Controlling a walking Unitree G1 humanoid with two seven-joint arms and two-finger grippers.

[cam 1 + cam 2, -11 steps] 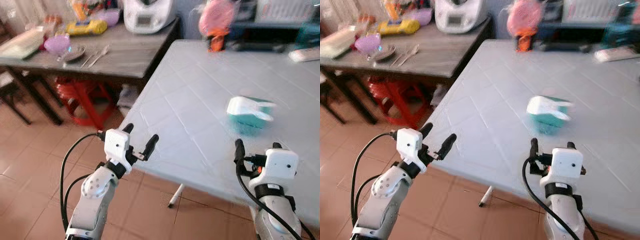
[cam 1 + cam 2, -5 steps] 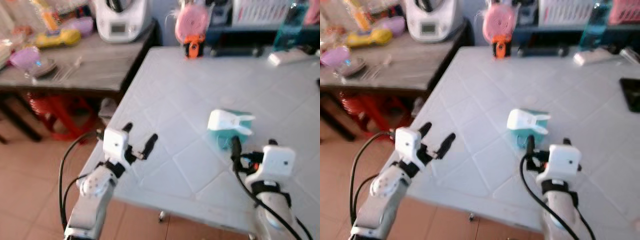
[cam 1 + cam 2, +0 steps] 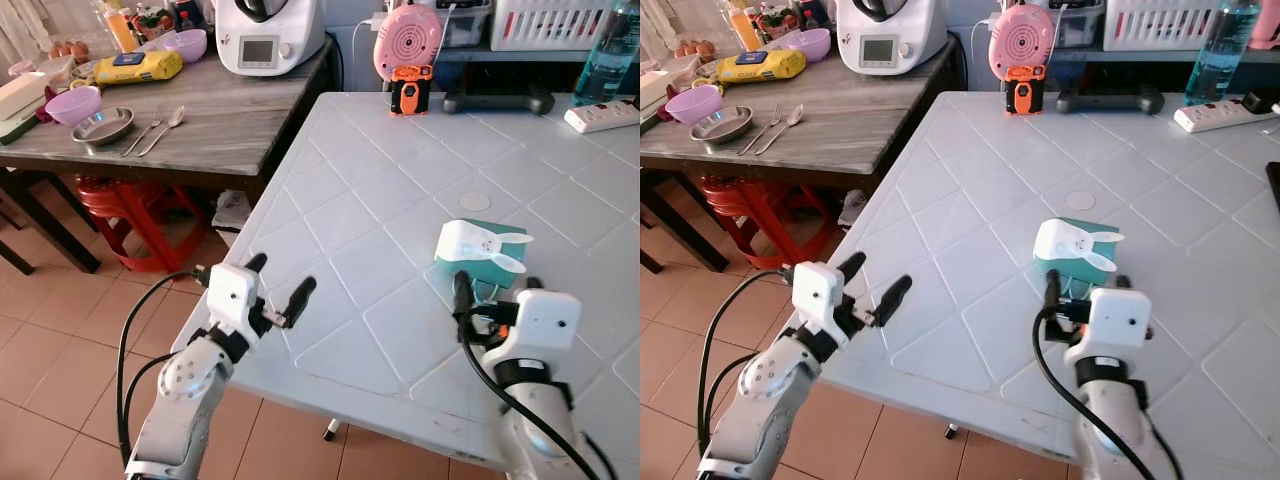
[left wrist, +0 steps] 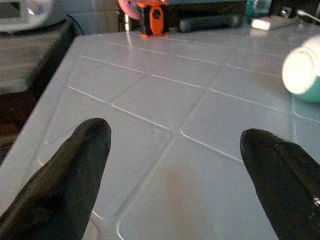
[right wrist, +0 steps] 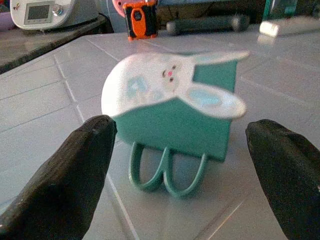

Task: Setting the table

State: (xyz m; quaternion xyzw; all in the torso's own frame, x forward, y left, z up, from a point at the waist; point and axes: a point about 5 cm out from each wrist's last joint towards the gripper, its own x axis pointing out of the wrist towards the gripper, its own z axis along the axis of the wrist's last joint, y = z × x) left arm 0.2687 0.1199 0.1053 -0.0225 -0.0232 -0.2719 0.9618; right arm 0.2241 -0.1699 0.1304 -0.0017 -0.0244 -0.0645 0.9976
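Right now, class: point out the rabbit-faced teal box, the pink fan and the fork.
Rabbit-faced teal box [image 5: 172,95]: right wrist view, its white rabbit face.
Pink fan [image 3: 407,40]: left eye view, centre of its round grille.
Fork [image 3: 140,134]: left eye view, its handle.

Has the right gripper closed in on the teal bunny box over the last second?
Yes. The right gripper now sits just short of the teal bunny box, fingers open; earlier a clear stretch of table separated them.

Just ahead of the black-fingered right gripper [image 5: 177,150] sits a teal holder [image 5: 175,120] with a white rabbit lid; the table [image 3: 380,200] is pale grey, diamond-patterned.
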